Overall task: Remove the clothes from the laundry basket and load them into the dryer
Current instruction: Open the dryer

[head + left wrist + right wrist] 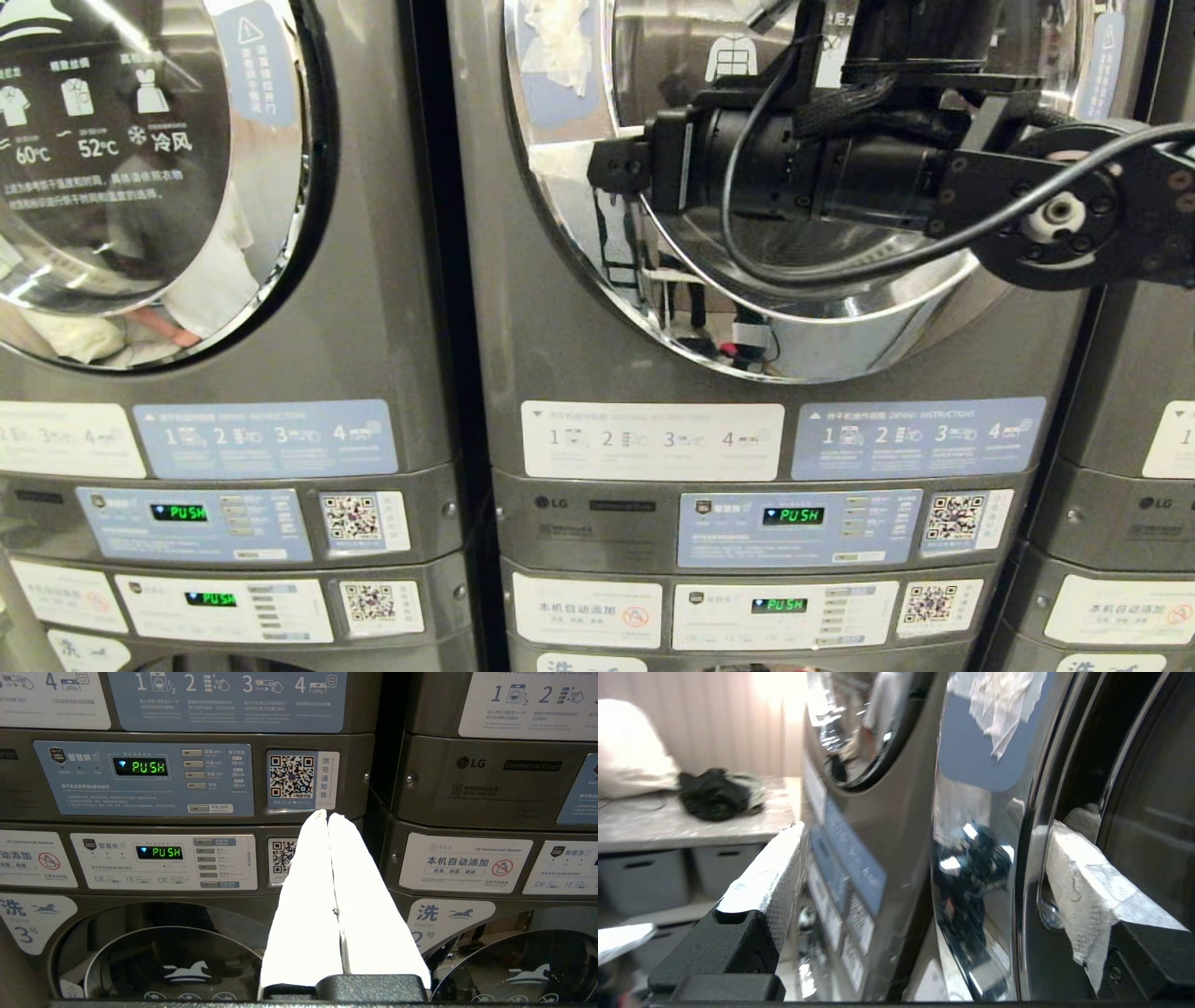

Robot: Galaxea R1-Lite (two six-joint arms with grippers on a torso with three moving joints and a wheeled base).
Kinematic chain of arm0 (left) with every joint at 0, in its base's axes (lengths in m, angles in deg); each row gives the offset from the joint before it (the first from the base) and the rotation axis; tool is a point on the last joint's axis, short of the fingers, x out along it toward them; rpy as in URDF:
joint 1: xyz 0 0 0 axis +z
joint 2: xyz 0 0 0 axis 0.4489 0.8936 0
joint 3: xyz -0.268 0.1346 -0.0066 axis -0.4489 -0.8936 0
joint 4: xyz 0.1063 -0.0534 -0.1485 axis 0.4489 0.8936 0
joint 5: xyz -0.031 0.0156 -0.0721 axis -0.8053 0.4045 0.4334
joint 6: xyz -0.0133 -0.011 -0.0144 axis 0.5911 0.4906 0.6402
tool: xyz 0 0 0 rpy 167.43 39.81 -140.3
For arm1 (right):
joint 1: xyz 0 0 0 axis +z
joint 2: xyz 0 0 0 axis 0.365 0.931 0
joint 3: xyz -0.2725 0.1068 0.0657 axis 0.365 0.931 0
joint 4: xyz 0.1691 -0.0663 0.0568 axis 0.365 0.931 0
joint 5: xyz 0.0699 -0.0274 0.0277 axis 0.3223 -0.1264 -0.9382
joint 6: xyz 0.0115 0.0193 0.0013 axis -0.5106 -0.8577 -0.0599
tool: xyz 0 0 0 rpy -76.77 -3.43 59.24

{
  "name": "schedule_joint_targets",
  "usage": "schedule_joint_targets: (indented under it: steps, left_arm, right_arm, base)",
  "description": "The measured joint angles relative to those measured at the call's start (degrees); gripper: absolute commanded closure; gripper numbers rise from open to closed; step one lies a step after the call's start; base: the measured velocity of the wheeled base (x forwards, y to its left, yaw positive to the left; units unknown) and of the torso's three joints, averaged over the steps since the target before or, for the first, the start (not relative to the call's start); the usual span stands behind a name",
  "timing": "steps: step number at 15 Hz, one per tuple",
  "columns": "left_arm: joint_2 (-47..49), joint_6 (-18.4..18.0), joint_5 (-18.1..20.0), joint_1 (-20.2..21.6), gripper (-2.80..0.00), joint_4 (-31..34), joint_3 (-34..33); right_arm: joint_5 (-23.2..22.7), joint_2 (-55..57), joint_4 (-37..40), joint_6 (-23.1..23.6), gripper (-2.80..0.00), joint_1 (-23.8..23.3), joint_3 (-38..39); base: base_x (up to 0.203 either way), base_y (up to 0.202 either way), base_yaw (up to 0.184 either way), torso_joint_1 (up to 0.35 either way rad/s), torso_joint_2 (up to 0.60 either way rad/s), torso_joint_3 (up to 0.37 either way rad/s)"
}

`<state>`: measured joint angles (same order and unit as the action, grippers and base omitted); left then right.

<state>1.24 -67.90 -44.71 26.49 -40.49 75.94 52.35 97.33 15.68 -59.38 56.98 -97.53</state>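
The middle dryer [579,355] fills the head view, its round chrome door [840,327] up high. My right arm [840,168] reaches across that door toward the left. In the right wrist view my right gripper [927,828] is open and empty. It straddles the chrome door rim [985,812]: one white-wrapped finger [1083,877] sits in the dark recess behind the rim, the other [775,868] stands out in front of the machine. My left gripper [327,816] is shut and empty, parked low before the control panels. The laundry basket is out of view.
A second dryer [187,187] stands to the left and a third [1148,420] at the right edge. Washer doors [163,961] sit below the panels. Further left, a counter [691,826] carries a dark heap of cloth [714,793] and a white bundle [630,751].
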Motion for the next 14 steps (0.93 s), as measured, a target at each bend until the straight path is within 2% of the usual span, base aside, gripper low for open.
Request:
schedule_joint_targets:
  steps: [4, 14]
  left_arm:
    - [0.0, 0.0, 0.0, 0.0, 0.0, 0.0, 0.0]
    - [0.0, 0.0, 0.0, 0.0, 0.0, 0.0, 0.0]
  right_arm:
    - [-3.7, -7.2, -0.2, 0.4, -2.8, 0.0, 10.3]
    - [-12.5, -26.2, -0.2, 0.6, -2.8, -0.1, 29.3]
  base:
    - [0.0, 0.0, 0.0, 0.0, 0.0, 0.0]
    - [0.0, 0.0, 0.0, 0.0, 0.0, 0.0]
